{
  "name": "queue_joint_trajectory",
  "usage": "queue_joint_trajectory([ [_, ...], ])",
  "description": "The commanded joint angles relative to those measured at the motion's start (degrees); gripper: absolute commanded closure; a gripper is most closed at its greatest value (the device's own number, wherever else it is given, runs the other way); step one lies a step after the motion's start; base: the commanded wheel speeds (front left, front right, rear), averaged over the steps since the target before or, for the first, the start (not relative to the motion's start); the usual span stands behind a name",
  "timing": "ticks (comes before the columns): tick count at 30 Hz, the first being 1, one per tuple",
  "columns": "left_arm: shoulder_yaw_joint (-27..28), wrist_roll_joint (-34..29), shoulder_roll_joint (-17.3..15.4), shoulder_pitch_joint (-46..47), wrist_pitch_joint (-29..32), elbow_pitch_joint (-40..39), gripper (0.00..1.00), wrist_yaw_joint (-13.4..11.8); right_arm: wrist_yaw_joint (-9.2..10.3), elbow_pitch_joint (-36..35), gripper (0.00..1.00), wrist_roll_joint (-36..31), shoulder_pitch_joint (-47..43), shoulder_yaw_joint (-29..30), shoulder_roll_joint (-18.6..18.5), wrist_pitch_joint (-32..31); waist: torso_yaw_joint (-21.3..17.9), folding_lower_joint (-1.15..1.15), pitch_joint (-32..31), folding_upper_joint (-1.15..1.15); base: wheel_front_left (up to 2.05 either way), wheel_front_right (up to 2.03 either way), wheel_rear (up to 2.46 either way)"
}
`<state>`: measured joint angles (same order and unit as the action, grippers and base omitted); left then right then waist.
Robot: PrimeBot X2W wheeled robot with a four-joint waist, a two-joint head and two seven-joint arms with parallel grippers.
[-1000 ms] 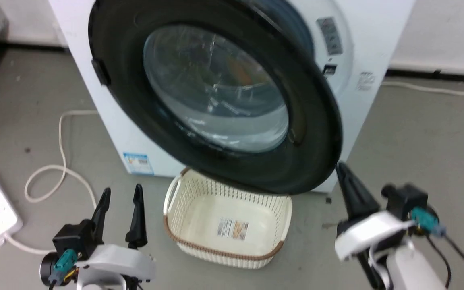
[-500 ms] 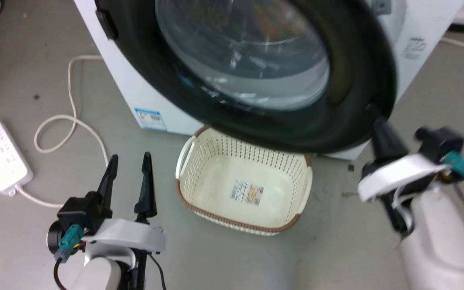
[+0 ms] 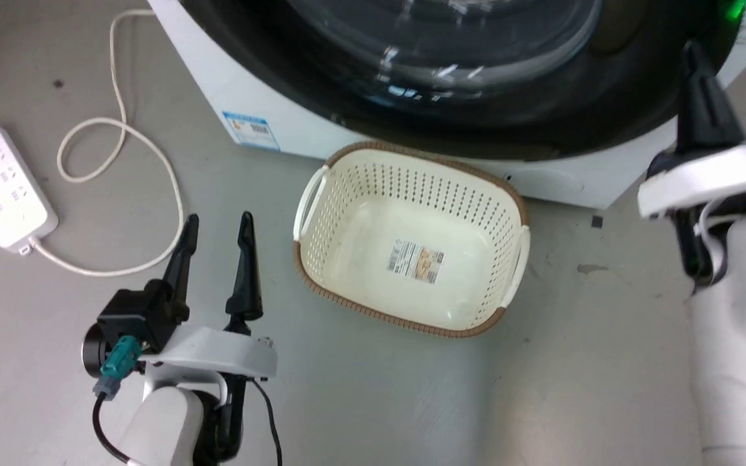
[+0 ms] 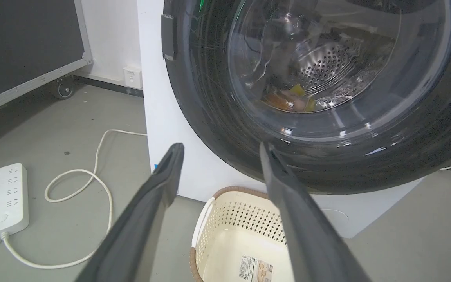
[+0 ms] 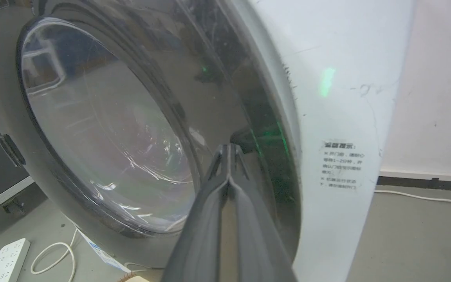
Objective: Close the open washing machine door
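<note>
Head view puts the washing machine door [image 3: 476,123] along the top edge, its glossy black rim lying close over the white front of the washing machine [image 3: 250,84]. From these angles I cannot tell whether it has latched. My right gripper [image 3: 691,52] is up at the door's right side. On the right wrist view its two fingers are pressed together with nothing between them, and their tips sit against the black rim close to its outer edge, where they meet their own reflection. My left gripper [image 3: 219,220] hangs low over the floor [image 3: 379,401], well apart from the door, its fingers spread and empty. The left wrist view looks between them at the lower rim and the clear glass bowl. A cream perforated basket [image 3: 405,321] with a brown rim stands on the floor just in front of the machine, below the door. A white power strip [image 3: 0,184] lies near the floor's left edge.
</note>
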<state>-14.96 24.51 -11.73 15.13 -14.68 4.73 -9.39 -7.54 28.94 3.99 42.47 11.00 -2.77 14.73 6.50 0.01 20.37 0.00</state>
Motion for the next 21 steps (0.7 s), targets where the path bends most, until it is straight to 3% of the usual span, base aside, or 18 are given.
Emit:
queue_joint_trajectory([
  [1,0.3,-0.5,0.2,0.9,-0.3,-0.4,0.00,0.3,0.05,0.1,1.00,-0.5,1.6,0.5,-0.1,0.3,0.4,-0.01,0.7,0.00,0.00,0.00,0.00],
  [13,2.1,-2.0,1.9,1.6,-0.3,-0.4,0.00,1.5,0.05,0.1,1.00,-2.7,6.2,3.2,-0.1,0.3,0.3,-0.01,2.8,0.00,0.00,0.00,0.00],
  [21,3.9,-2.7,2.7,0.2,-0.3,1.2,0.00,2.6,0.05,-4.7,1.00,2.2,1.7,1.7,-0.1,0.3,-2.4,-0.01,-2.3,0.00,0.00,0.00,0.00],
])
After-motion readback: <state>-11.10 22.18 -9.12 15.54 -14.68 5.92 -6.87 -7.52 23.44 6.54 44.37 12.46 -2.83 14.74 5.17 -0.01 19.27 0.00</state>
